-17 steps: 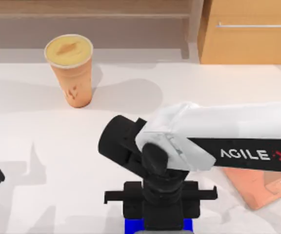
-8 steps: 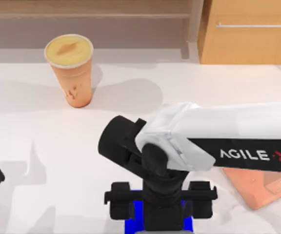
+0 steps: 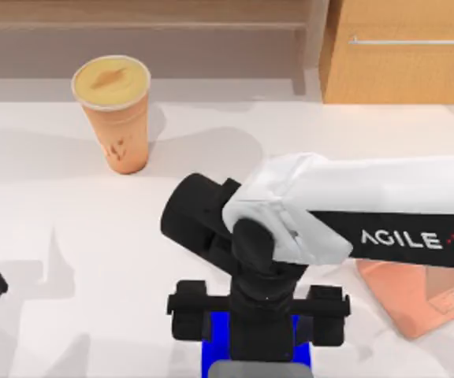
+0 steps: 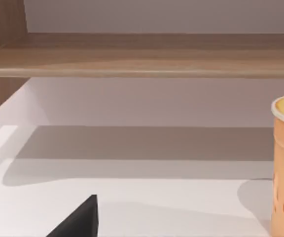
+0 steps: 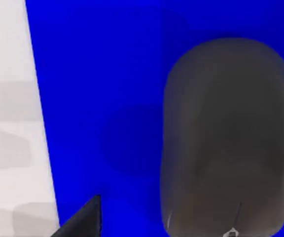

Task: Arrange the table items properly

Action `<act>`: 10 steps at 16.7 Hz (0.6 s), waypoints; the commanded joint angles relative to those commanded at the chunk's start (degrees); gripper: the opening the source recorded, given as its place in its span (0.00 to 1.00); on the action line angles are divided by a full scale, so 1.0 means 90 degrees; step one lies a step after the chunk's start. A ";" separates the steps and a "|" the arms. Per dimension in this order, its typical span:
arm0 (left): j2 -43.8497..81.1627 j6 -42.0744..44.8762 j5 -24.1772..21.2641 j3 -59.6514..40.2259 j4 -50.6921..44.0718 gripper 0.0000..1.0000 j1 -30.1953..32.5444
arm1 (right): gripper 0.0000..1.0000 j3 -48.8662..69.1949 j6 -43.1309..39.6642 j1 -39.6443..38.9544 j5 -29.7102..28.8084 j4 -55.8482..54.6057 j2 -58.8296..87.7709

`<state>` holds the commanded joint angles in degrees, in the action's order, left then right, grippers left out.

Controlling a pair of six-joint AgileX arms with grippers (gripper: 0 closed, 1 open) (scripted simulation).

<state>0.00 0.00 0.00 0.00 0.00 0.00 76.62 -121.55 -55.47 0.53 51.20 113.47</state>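
At the table's near edge, the right gripper (image 3: 257, 309) hangs jaws spread above the mouse (image 5: 226, 138) resting on the blue mat (image 5: 102, 98), apparently released; retreating upward likely comes next.

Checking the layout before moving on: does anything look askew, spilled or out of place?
Nothing stands out. The orange cup stands upright at the table's left, nothing spilled. The mouse lies on the blue mat under the right gripper.

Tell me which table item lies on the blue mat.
The dark-grey mouse, lying on the blue mat below the right gripper. The orange cup stands upright on bare table, far-left.
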 joint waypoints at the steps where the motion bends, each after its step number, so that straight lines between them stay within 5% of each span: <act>1: 0.0000 0.0000 0.0000 0.0000 0.0000 1.00 0.0000 | 1.00 0.0113 0.0181 0.0151 0.0059 0.0003 -0.0057; 5: 0.0000 0.0000 0.0000 0.0000 0.0000 1.00 0.0000 | 1.00 0.0684 0.1505 0.1215 0.0386 0.0022 -0.0416; 10: 0.0000 0.0000 0.0000 0.0000 0.0000 1.00 0.0000 | 1.00 0.1064 0.4455 0.3196 0.0754 0.0063 -0.1153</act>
<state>0.00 0.00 0.00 0.00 0.00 0.00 86.19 -81.46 -26.71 7.32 51.77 103.09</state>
